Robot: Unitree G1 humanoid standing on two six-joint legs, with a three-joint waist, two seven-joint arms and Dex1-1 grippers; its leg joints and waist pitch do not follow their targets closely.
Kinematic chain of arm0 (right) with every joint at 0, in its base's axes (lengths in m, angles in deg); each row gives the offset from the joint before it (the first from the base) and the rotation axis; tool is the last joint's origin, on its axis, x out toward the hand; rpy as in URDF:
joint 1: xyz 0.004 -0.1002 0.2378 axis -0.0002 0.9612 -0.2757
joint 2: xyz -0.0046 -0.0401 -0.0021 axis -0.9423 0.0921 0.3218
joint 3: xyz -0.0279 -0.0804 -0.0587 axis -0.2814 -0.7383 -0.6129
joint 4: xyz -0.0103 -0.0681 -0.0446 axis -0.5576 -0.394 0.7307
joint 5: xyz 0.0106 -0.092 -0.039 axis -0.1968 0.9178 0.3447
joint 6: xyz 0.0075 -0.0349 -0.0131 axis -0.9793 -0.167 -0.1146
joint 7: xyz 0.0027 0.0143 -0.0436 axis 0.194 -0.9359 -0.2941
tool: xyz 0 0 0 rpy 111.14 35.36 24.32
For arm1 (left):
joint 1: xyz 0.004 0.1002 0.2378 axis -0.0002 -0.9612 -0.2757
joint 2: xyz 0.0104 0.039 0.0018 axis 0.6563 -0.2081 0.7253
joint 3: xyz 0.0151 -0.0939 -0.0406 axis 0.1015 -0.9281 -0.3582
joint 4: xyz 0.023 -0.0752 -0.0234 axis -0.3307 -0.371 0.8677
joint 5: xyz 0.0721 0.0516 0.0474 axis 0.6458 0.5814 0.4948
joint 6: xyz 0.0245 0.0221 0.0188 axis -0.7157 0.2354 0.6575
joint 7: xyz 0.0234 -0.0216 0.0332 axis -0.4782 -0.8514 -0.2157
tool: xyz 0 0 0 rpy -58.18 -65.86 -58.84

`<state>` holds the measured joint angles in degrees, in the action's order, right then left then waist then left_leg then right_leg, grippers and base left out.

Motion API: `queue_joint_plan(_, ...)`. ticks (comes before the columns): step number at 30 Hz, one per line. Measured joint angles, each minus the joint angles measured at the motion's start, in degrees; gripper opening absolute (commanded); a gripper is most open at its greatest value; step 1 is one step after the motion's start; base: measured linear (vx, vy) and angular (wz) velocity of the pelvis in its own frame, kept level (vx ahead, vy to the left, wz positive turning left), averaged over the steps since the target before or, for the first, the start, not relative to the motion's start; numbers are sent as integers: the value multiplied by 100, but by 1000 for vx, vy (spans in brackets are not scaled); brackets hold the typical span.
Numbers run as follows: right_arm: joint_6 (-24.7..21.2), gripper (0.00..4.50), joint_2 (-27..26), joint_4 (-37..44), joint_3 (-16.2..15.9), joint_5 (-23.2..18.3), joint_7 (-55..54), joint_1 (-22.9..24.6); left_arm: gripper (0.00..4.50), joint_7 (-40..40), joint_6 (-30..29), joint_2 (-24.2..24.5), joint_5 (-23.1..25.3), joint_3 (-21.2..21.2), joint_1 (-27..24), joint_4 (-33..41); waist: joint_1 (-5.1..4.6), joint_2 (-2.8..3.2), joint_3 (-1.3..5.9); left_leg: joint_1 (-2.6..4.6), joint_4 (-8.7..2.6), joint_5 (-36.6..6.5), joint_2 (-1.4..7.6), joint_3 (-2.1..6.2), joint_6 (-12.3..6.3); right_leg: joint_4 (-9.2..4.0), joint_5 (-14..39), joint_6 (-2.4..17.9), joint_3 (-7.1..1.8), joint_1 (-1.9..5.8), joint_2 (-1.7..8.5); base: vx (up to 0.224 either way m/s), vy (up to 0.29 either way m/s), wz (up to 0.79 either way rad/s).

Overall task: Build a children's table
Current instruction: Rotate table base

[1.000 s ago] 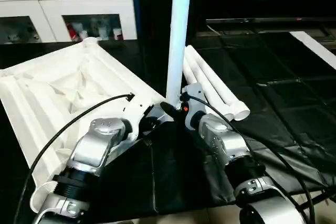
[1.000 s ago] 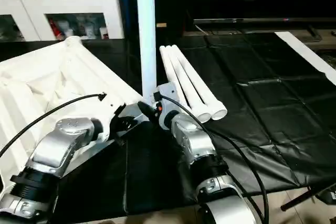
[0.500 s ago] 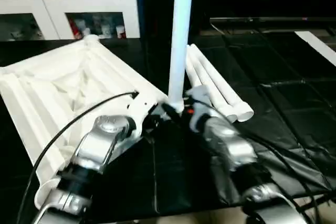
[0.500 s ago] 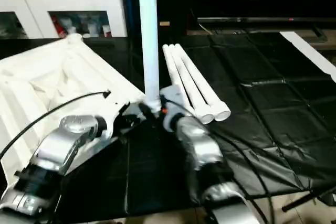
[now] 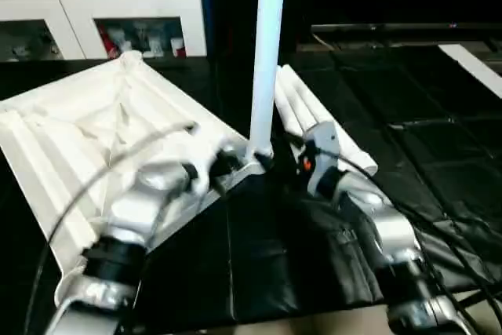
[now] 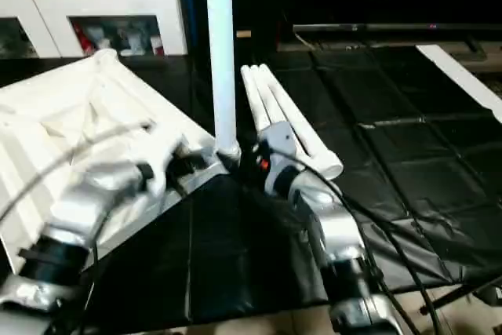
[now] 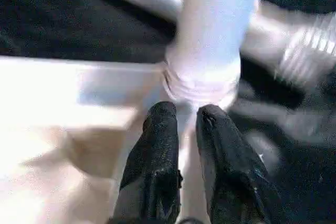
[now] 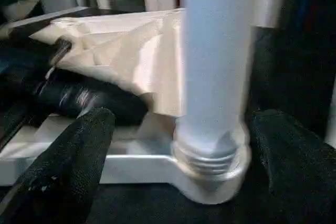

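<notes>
Tabletop (image 5: 86,127), white plastic, ribbed underside up, lay across left half of head view on black sheet (image 5: 439,154); round corner socket (image 8: 210,174) sat near frame centre.

Leg (image 5: 267,52), first of four, stood upright in that socket, threaded collar visible at base in right wrist view; seated but, by judgement, possibly not turned fully home.

Spare legs (image 5: 321,127), three, lay bundled side by side just right of upright leg, open ends toward lower right.

Left gripper (image 7: 186,116): fingers (image 7: 157,145) nearly pressed together with narrow gap, tips just short of leg collar, pinching nothing.

Right gripper (image 8: 181,145): fingers (image 8: 79,156) spread wide either side of leg base, clear of it, holding nothing.

Step in hand, judged: release of first fitted leg. Next move called for: withdrawal of both grippers without knocking leg, then pickup of one spare leg and carriage to another corner socket.

Obstructions: upright leg itself between the two arms; black cables (image 5: 392,209) draped over right forearm near spare legs; far sockets awkward to reach across tabletop.

Surroundings: white glass-door cabinet (image 5: 102,17), upper left; white strip (image 5: 471,64), upper right edge.
</notes>
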<state>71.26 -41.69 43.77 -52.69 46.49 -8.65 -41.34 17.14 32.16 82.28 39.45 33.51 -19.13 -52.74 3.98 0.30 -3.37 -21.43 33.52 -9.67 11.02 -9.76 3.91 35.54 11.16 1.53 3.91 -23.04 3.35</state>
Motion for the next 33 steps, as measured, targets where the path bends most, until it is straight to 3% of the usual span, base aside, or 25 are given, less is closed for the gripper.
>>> queue_joint_plan(4, -343, 450, 301, 485, -393, 9, 449, 211, 64, 127, -39, 1044, -8, -441, 163, 0, -43, -6, -2, 1, -15, 0, 3, 1, 1, -9, 0, -1, 1, -3, -7, 0, 0, 0)
queue_joint_plan(8, -468, 450, 292, 264, -644, 202, 531, 136, 31, 387, -273, 2259, 331, -753, 134, 136, -57, -2, -2, 2, -34, -1, -3, -1, 2, -28, 0, -1, -1, -2, -5, 0, 0, 0)
queue_joint_plan(10, -547, 450, 280, 136, -784, 296, 555, 80, 6, 504, -317, 2669, 486, -743, -12, 221, -27, -7, 1, 1, -35, -4, -2, -1, -3, -39, 1, -1, 0, 3, -5, 0, 0, 0)
queue_joint_plan(12, -573, 450, 277, -68, -1011, 430, 634, -83, 6, 554, -369, 3177, 782, -597, -238, 173, -24, -10, -1, -4, -34, -5, -3, -1, -5, -41, 0, 0, -1, 2, -5, 0, 0, 0)
queue_joint_plan(16, -669, 450, 337, -380, -1234, 589, 716, -324, 6, 553, -446, 3722, 1154, -405, -457, 41, 81, -49, 1, 1, -33, -4, -2, -1, -3, -35, 0, 0, -1, 4, -4, 0, 0, 0)
queue_joint_plan(22, -673, 450, 254, -716, -1506, 795, 843, -496, 6, 556, -698, 4058, 1593, 60, -791, -16, 143, -60, 2, 11, -32, -3, -2, -1, -1, -31, 0, 0, -3, 15, -4, 0, 0, 0)
queue_joint_plan(25, -648, 450, 158, -955, -1548, 861, 820, -581, 6, 634, -797, 4082, 1629, 235, -874, -9, 114, -58, 1, 15, -25, -3, -2, -1, -1, -29, -5, 5, -6, 19, -4, 0, 0, 0)
queue_joint_plan(33, -341, 450, -309, -1760, -1424, 906, 392, -948, 6, 1119, -802, 4025, 1546, 579, -1149, 44, 76, -51, -2, 29, -25, 0, -1, 0, 3, -13, -10, 12, -8, 17, -6, 0, 0, 0)
